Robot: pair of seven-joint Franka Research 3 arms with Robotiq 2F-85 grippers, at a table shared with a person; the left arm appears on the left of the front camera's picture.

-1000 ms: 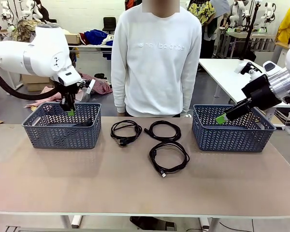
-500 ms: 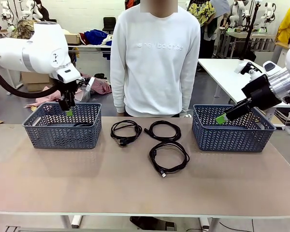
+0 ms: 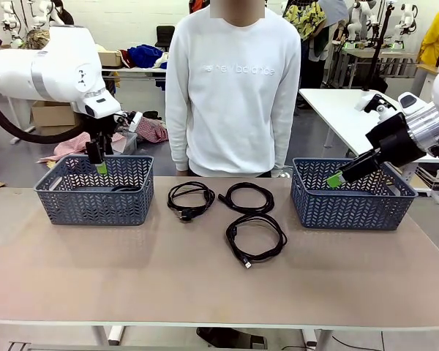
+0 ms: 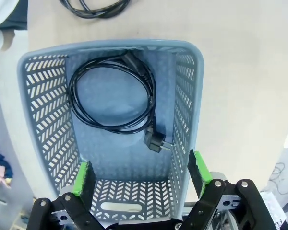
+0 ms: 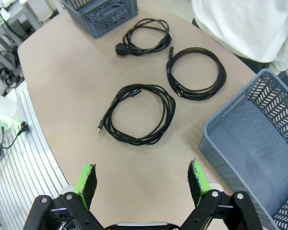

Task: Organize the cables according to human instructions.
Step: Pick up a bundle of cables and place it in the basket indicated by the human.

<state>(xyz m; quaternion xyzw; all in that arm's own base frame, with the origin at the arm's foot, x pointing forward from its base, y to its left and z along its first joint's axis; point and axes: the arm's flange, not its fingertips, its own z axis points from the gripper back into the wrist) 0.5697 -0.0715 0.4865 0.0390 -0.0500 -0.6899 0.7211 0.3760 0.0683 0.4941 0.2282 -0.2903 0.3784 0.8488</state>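
With one cable (image 4: pixel 113 128) coiled in the left basket (image 4: pixel 182 96) beneath my wide-open, empty left end effector (image 4: pixel 139 164), and the right end effector (image 5: pixel 141 167) equally open and empty, I'd lift straight up before approaching the three worktop (image 3: pixel 205 292) cables (image 5: pixel 171 110).

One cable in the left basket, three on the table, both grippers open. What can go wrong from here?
1. The near cable almost meets the middle cable; pinching one may drag the other.
2. The near cable's plug end sticks out of its coil; lifted by one strand, it may unwind and catch the right basket.
3. The middle cable and the left cable lie just before the person; a reach there brings an arm close.
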